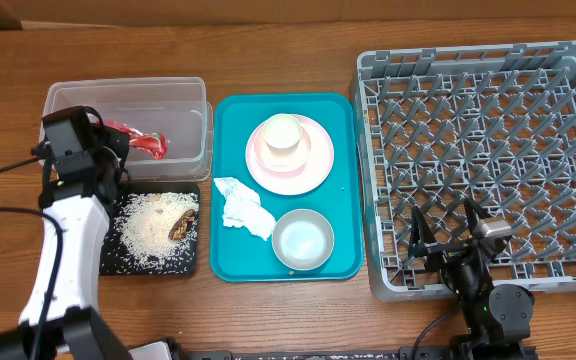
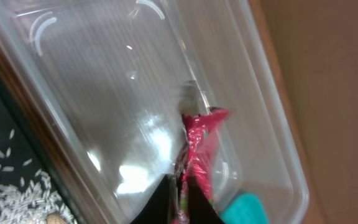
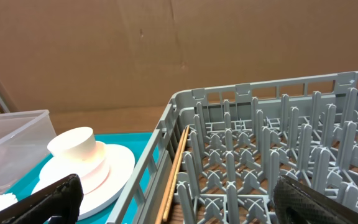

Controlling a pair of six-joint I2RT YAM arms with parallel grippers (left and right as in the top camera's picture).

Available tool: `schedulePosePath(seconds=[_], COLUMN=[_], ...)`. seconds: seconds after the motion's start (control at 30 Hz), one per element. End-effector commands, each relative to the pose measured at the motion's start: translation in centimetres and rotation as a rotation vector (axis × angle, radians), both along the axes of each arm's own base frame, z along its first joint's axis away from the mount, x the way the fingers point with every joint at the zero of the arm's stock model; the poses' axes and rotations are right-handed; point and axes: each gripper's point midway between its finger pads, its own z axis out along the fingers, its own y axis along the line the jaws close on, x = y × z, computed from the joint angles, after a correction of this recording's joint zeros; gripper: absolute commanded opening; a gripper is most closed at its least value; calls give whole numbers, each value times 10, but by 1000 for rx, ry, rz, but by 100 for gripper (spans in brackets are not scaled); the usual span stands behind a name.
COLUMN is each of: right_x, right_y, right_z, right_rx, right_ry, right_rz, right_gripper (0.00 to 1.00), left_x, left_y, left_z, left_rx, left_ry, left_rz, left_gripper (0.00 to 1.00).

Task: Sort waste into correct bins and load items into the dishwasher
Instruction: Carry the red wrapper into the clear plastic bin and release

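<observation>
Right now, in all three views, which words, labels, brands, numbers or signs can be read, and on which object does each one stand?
No text can be read in any view.
On the red snack wrapper: there may be print, but it is too blurred to read.
On the clear tub, the black tray, the teal tray and the grey dish rack: no label, brand or number is visible.

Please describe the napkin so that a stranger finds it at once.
Find the teal rectangular plastic tray in the middle of the table. Near its left edge, below the large pale pink round plate in the overhead view, lies the crumpled white paper napkin. Alone there, it is wrinkled, not round.
</observation>
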Motion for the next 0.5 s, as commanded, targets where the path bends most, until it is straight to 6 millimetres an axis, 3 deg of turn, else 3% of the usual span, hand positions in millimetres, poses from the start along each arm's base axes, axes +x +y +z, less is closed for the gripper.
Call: schedulePosePath(seconds=[0.0,0.07,0.1,0.17,0.23,0.33,0.47], right_x=[0,0,0,0,0,0,0], right_y=[-1,-1,-1,-1,-1,-1,-1], right_z=[-1,-1,-1,-1,-1,-1,-1], right_rx=[0,0,0,0,0,0,1], right_ry=[-6,-6,-6,-6,-6,-6,-6], right_rz=[-4,-4,-4,-4,-4,-4,-4], right_gripper=[100,100,100,100,100,100,100], left_x=[7,14,17,23,25,20,-3], left_y=[1,0,-2,-11,-23,-50,-91], left_z=[4,16,24,42,60,87,101], left_rx=[13,43,64,103,138,138,107], left_ry=[-27,-71,-97,-154,-209,-288,-299], left_rz=[-16,-51,-87,-179,-277,-424,-577], left_gripper=[43,70,78,85,84,72,59])
